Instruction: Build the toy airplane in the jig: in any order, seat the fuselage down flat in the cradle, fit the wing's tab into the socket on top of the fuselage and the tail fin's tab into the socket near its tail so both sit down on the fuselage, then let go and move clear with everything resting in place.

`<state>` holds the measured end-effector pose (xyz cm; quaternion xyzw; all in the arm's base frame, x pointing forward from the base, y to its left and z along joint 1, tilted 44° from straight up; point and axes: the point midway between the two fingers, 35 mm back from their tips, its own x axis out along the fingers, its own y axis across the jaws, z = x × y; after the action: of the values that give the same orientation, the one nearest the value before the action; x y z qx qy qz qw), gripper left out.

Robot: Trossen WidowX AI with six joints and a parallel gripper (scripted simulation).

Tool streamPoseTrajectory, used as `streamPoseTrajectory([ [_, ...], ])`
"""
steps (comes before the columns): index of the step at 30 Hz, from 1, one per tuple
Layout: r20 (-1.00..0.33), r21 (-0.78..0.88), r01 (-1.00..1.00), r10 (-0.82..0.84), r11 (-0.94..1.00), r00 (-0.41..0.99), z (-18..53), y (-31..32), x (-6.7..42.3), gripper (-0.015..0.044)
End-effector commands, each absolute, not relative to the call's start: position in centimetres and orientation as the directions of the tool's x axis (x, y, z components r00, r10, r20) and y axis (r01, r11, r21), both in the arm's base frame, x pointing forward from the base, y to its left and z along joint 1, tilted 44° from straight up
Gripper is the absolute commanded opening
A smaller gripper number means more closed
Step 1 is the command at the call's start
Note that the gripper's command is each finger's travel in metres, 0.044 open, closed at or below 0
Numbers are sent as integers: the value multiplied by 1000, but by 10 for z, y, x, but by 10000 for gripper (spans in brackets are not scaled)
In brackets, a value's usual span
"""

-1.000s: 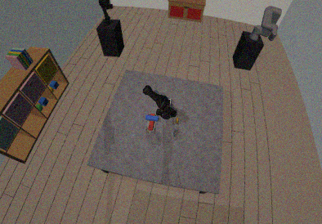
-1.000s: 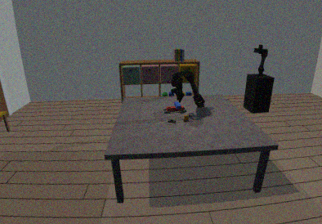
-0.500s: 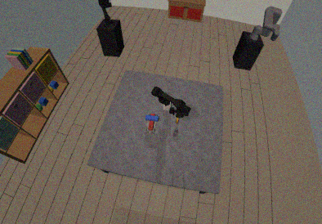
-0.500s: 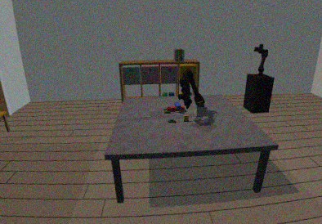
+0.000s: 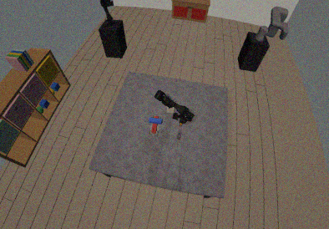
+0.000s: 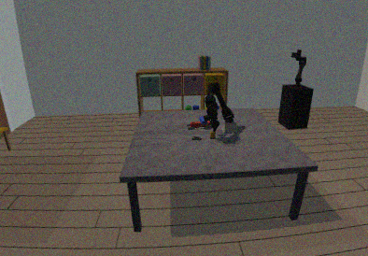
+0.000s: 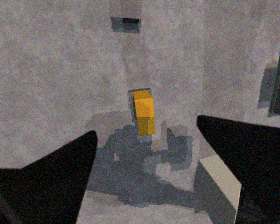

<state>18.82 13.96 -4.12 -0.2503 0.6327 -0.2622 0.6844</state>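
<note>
Here, on the grey table (image 5: 125,157), I saw the red fuselage (image 5: 154,127) lying in its place with the blue wing (image 5: 155,120) across it, while my gripper (image 7: 147,127) hung empty with fingers wide apart above the small orange tail fin (image 7: 144,112) beside them.
</note>
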Motion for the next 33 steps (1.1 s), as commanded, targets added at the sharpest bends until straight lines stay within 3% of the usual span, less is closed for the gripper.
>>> streamPoseTrajectory([
  [1,-732,-677,41,-678,735,63,-45,134,189,440],
  [33,-731,-678,42,-680,734,63,-82,100,192,440],
])
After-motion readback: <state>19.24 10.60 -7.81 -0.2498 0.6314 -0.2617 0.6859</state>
